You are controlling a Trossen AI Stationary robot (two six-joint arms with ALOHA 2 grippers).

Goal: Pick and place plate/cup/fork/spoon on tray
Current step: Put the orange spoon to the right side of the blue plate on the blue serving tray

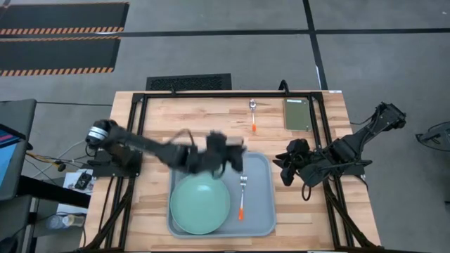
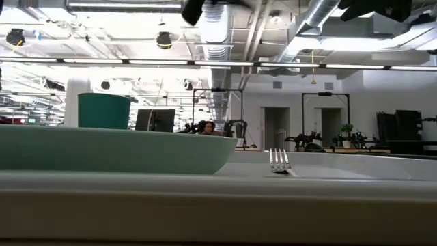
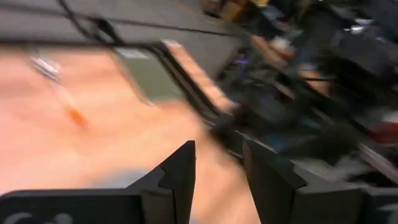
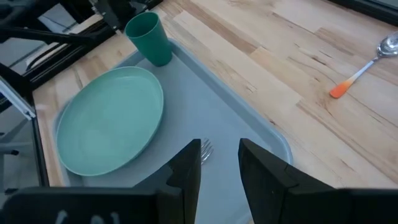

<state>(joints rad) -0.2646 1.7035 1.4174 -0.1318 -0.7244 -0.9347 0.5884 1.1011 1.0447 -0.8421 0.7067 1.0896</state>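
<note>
The left gripper (image 1: 235, 156) hangs over the tray's (image 1: 261, 211) far edge, at about 12 o'clock from the plate (image 1: 200, 205). The arm looks smeared there, so it may be moving fast. In its wrist view the 2 fingers (image 3: 180, 177) stand a little apart with nothing between them, so this claw is empty and partly open.

The plate lies flat in the tray's left half. The cup (image 4: 149, 39) stands upright in the tray's far left corner, near the plate's rim; the left arm hides it from above. The fork (image 1: 242, 197) lies in the tray at 3 o'clock from the plate, tines pointing to 12 o'clock.

The spoon (image 1: 253, 116) is the 1 thing left out. It lies on the bare table (image 1: 337, 211), well apart from the tray at 12 o'clock, just left of a flat green block (image 1: 297, 114).

The right gripper (image 1: 286, 167) waits at 3 o'clock, beside the tray. Its fingers (image 4: 186, 180) are also a little apart and hold nothing.

What could go wrong: the spoon is thin and flat, so a claw could slip off it or push it away. The left arm could also bump the cup and tip it as it swings. Both arms are close, so they might hit each other.
</note>
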